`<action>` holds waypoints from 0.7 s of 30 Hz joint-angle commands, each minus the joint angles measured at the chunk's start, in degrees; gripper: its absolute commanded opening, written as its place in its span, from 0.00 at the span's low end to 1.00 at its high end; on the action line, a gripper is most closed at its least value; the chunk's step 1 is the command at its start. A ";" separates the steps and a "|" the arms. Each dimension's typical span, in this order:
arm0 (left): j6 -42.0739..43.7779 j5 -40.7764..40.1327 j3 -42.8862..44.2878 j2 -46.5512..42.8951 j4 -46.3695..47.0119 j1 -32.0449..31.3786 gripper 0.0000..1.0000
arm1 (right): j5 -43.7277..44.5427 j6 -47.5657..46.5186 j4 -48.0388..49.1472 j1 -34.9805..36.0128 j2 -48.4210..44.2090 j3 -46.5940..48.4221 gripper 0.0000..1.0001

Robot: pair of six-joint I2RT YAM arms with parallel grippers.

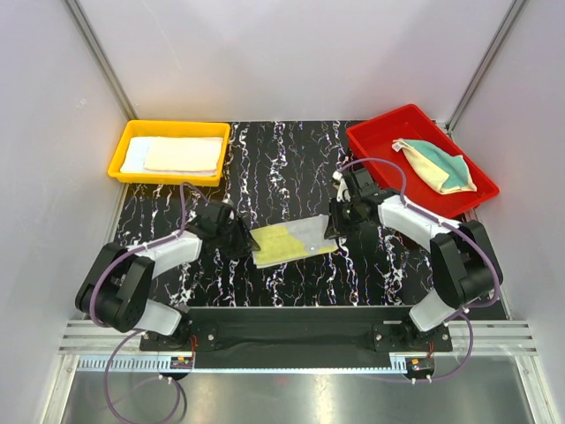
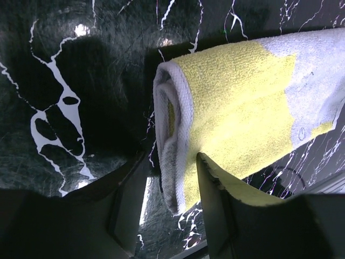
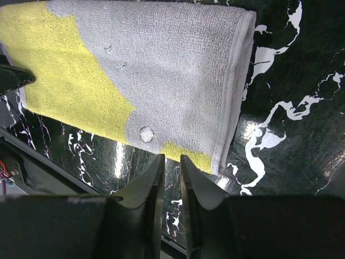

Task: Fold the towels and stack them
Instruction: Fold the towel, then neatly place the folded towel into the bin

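Observation:
A folded towel (image 1: 291, 240), yellow on one side and grey on the other, lies flat on the black marbled table. My left gripper (image 1: 245, 243) is at its left end. In the left wrist view the towel's (image 2: 237, 108) rolled folded edge hangs between the left gripper's (image 2: 171, 162) open jaws, apart from the left finger. My right gripper (image 1: 334, 228) is at the towel's right end. In the right wrist view its jaws (image 3: 171, 157) stand a narrow gap apart, just short of the towel's (image 3: 172, 65) edge, with nothing between them.
At the back left, a yellow tray (image 1: 124, 159) holds flat folded towels (image 1: 181, 155), cream on top of light blue. A red tray (image 1: 371, 141) at the back right holds a crumpled heap of towels (image 1: 437, 165), yellow and teal-green. White walls enclose the table.

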 commanded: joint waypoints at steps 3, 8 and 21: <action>-0.02 -3.10 1.24 3.99 -3.02 -0.80 0.43 | 0.10 0.23 -0.55 0.56 -3.65 1.59 0.25; 1.82 -2.93 5.53 5.49 -6.26 -1.50 0.23 | 0.19 -0.21 -0.46 0.56 -4.97 1.76 0.25; 22.83 -2.84 28.83 11.46 -20.15 2.28 0.00 | 2.29 0.49 -0.20 0.56 -10.24 2.55 0.27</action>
